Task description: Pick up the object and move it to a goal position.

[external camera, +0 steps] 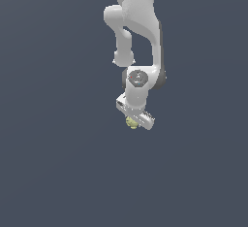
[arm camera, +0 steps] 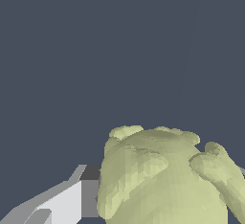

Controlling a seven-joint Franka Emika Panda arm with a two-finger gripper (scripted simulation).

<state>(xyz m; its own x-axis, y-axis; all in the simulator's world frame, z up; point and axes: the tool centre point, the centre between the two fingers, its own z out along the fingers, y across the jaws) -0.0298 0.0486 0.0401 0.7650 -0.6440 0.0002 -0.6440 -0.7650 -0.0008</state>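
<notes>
The object [external camera: 131, 122], a small pale yellow-green figure with limb-like parts, peeks out from under the white gripper [external camera: 135, 113] in the exterior view, mostly covered by the hand. The wrist view shows the object [arm camera: 165, 180] large and close, sitting between the fingers of the gripper [arm camera: 167, 196]. One grey-and-white finger [arm camera: 64, 204] has its dark pad pressed against the figure's side. Only a thin sliver of the opposite finger shows at the picture's edge. The jaws look shut on the figure.
The white arm [external camera: 138, 22] reaches down from the upper middle of the exterior view. A plain dark grey-blue surface [external camera: 58, 163] lies all around it, and no other object is in sight.
</notes>
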